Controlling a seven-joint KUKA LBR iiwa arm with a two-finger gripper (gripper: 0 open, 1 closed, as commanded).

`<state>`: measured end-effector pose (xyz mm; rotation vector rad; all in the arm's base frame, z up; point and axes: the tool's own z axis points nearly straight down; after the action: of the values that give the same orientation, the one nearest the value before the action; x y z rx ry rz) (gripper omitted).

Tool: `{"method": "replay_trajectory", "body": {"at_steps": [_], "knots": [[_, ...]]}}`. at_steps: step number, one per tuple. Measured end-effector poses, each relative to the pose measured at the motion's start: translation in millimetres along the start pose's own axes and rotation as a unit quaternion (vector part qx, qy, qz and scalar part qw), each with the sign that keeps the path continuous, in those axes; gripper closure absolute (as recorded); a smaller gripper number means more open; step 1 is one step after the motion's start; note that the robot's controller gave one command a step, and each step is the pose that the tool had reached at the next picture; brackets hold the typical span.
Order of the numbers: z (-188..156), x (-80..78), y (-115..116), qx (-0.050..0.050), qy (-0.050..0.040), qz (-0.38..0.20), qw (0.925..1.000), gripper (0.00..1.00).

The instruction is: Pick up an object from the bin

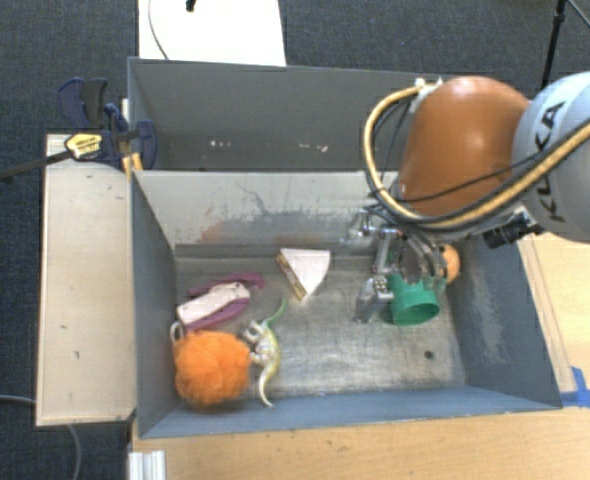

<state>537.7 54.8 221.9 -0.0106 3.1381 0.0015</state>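
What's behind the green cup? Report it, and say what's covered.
A small orange rounded thing peeks out just behind the green cup, near the gripper. The arm covers most of it, so its kind and full shape are hidden.

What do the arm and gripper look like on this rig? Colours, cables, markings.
The arm is a rounded silver-grey link with dark KUKA lettering on it. An orange dome-shaped cover sits over the wrist, and yellow and black cables loop round it. Below the cover, the gripper is bare silvery metal.
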Motion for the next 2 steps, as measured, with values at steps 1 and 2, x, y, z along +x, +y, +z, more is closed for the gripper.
{"method": "replay_trajectory", "body": {"at_steps": [1,2], "knots": [[43.3,-6.9,22.8,0.0,-0.0043,-0.114,0.9934,0.0],[65.3,-10.3,86.1,0.0,0.0002,-0.173,0.9849,0.0]]}}
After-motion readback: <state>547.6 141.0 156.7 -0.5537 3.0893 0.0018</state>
